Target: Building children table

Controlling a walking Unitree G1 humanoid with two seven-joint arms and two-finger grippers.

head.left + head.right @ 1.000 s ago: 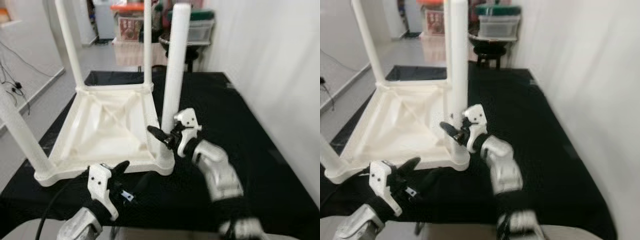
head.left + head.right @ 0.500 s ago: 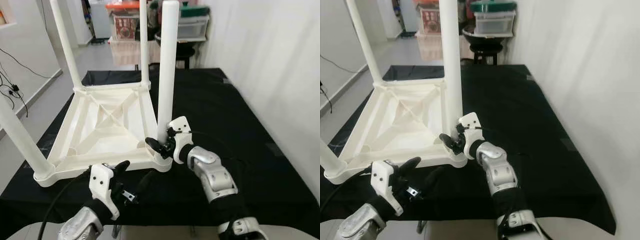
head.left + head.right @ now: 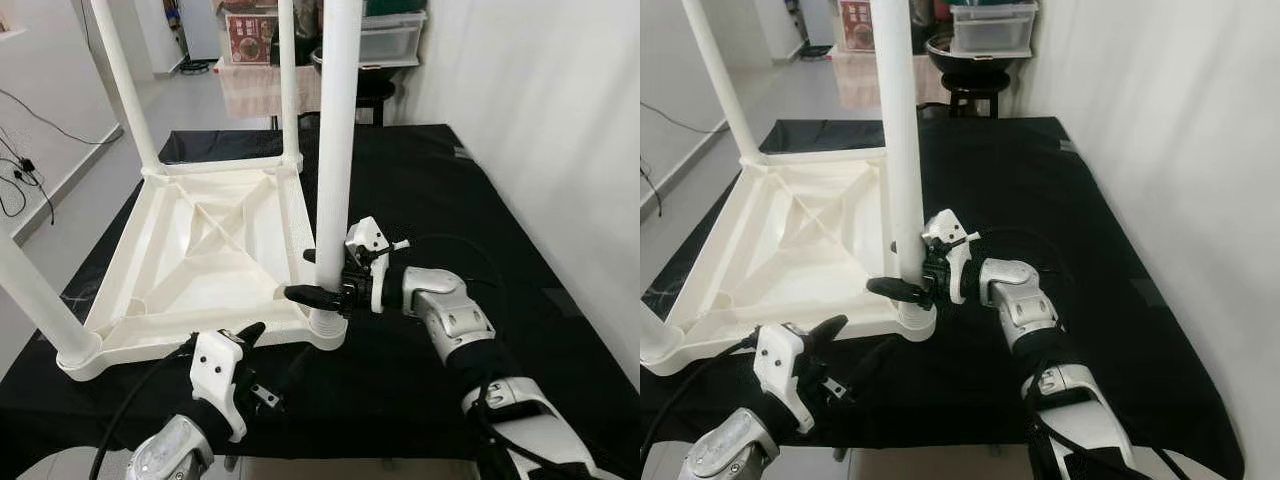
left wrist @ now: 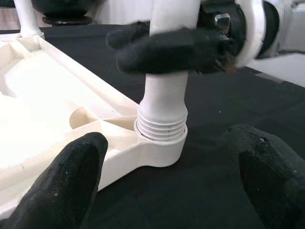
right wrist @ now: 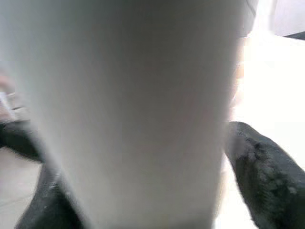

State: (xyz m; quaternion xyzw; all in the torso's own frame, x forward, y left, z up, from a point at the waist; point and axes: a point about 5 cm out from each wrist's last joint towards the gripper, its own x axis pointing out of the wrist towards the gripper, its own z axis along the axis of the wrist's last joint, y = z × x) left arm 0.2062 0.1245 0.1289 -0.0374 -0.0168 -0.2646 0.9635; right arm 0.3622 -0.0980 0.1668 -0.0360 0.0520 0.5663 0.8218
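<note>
A white children's table [image 3: 200,260] lies upside down on a black cloth, its legs pointing up. My right gripper [image 3: 318,275] is shut on the near right leg [image 3: 335,150], just above its base. One black finger [image 3: 303,293] crosses the front of the leg. In the left wrist view, several thread turns [image 4: 161,129] show where this leg enters the corner socket. My left gripper [image 3: 275,345] stays low at the front edge, open, facing that corner with nothing between its fingers [image 4: 62,186].
Three more legs stand up: back left [image 3: 125,90], back right [image 3: 288,80] and front left [image 3: 30,290]. The black cloth [image 3: 450,200] extends right to a white wall [image 3: 560,150]. Storage boxes [image 3: 390,40] sit beyond the far end, and bare floor [image 3: 60,180] lies to the left.
My right gripper was already around the leg and has turned about it, its forearm now level. The left gripper has hardly moved. The camera shifted a little.
</note>
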